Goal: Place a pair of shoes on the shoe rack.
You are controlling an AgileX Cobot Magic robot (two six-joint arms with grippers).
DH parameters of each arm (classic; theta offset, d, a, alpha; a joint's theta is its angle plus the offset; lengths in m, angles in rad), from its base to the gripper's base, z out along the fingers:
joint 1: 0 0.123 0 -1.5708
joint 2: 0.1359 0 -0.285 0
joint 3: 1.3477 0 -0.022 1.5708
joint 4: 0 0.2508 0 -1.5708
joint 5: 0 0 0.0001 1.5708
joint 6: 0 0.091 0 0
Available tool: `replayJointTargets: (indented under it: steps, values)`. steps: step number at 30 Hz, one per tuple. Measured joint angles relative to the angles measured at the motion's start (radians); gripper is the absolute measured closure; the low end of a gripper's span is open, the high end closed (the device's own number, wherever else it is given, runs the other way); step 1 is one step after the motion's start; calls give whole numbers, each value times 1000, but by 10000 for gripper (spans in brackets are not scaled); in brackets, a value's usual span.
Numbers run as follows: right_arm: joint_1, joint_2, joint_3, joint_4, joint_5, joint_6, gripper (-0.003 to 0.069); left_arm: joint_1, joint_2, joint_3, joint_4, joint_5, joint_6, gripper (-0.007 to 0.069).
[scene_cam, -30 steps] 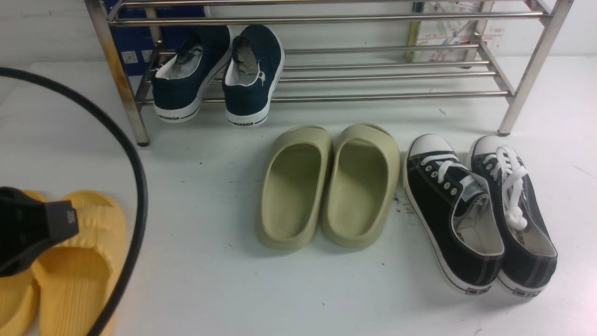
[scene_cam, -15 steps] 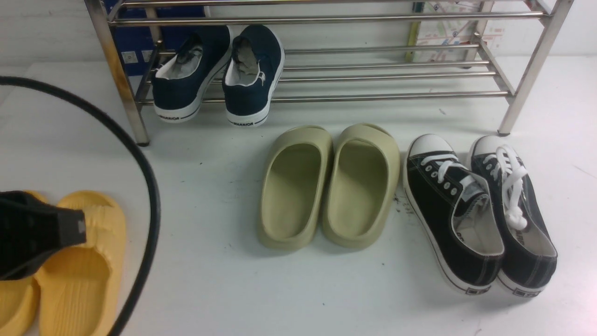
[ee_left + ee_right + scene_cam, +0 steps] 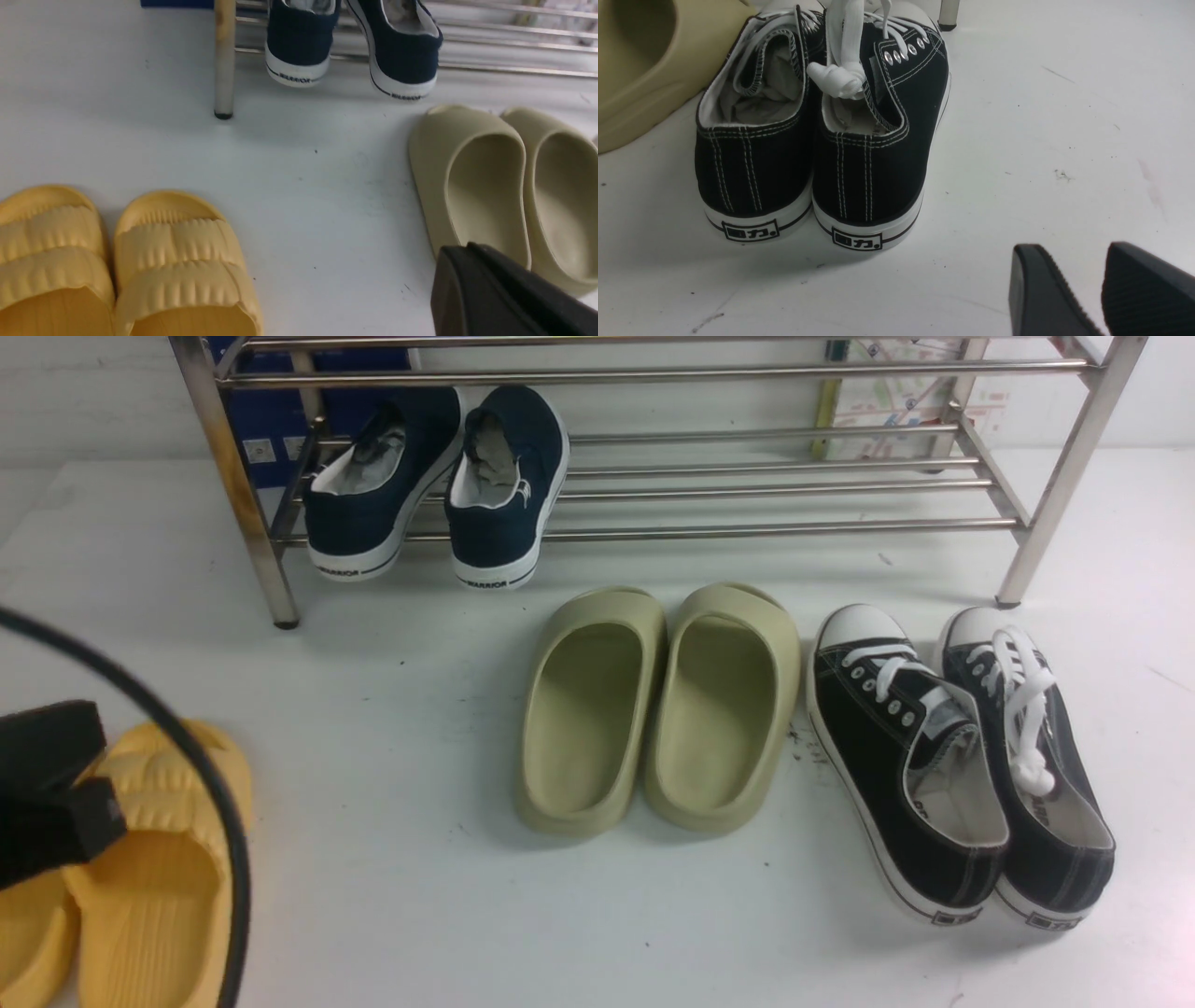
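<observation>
Navy canvas is where it belongs: the pair of shoes (image 3: 439, 485) sits on the lowest tier of the shoe rack (image 3: 747, 481), at its left end just inside the front left leg. Toes point inward and slightly up, heels hang over the front tube, so the "WARRIOR" heel print faces me. The two shoes are side by side, close but angled a little apart. I judge the placement done; the overhanging heels look stable enough, since the soles bridge several tubes.

My left gripper (image 3: 56, 793) is high at the near left, over the yellow slides (image 3: 149, 859), jaws pressed together with nothing between them. My guess is it is still moving, clear of the rack. A black cable (image 3: 201, 784) loops across that corner of the front view.

My right gripper (image 3: 1101, 289) shows only in its wrist view: fingers parted, nothing held, hanging above bare table behind the heels of the black lace-up sneakers (image 3: 962, 756).

Olive slides (image 3: 653, 709) lie on the table between rack and camera, untouched, well apart from both grippers.
</observation>
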Motion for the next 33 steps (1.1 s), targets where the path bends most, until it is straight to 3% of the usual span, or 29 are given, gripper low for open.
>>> replayJointTargets:
  steps: [5, 14, 20, 33]
  values:
    - [0, 0, 0, 0, 0, 0, 413, 34, -178, 213, -40, -110, 0, 638]
    - [0, 0, 0, 0, 0, 0, 413, 38, -473, 504, -50, -122, 1, 638]
    - [0, 0, 0, 0, 0, 0, 413, 54, -516, 538, -66, -19, 1, 638]
    - [0, 0, 0, 0, 0, 0, 413, 60, -516, 539, -66, -15, 5, 632]
